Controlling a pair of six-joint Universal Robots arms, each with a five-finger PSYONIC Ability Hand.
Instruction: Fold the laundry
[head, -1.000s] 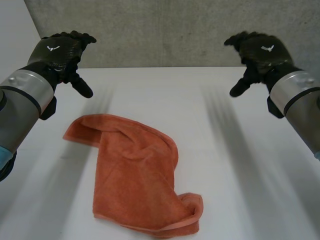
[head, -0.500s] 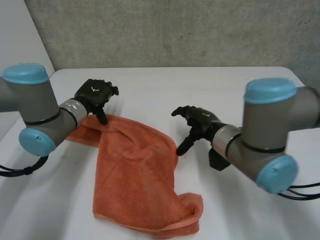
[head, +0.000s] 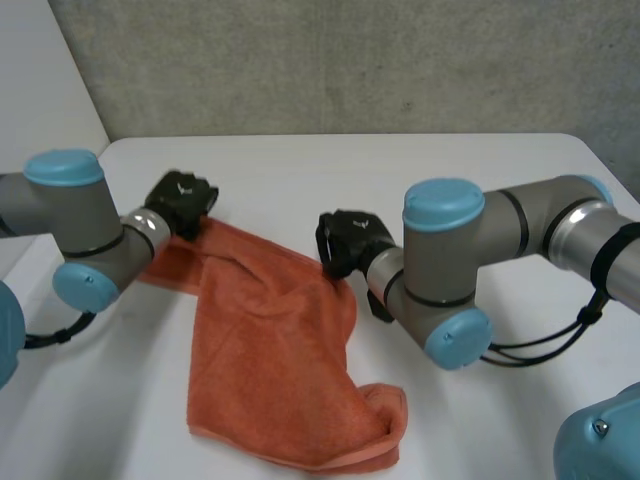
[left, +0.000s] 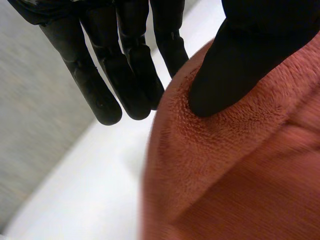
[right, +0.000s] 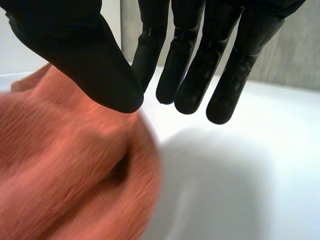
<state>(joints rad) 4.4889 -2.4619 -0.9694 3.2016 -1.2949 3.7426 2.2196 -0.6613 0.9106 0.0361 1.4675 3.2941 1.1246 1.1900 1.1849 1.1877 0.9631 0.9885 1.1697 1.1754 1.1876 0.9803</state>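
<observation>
Towel: An orange terry towel (head: 270, 350) lies rumpled on the white table (head: 480, 180). It runs from a far-left corner down to a near-right corner, and the near-right corner is doubled back on itself in a thick roll. Its far edge is humped into soft ridges.

Left hand: The black left hand (head: 182, 200) sits at the towel's far-left corner. It is closing. In the left wrist view its fingers (left: 100, 90) are straight and side by side, reaching past the towel's edge over bare table. The thumb (left: 235, 65) presses its tip into the pile just inside that edge. Nothing is pinched between thumb and fingers.

Right hand: The black right hand (head: 345, 240) is at the towel's right edge, toward its far end. It too is closing. In the right wrist view the straight fingers (right: 225, 75) point beyond the towel's rounded edge over the table. The thumb (right: 100, 65) is over the cloth, and it cannot be told whether it touches the cloth.

Arms: The left arm (head: 70, 220) comes in from the towel's left side and the right arm (head: 450, 260) from its right. Both are low over the table.

Backdrop: A grey concrete wall (head: 350, 60) rises beyond the table on the towel's far side.
</observation>
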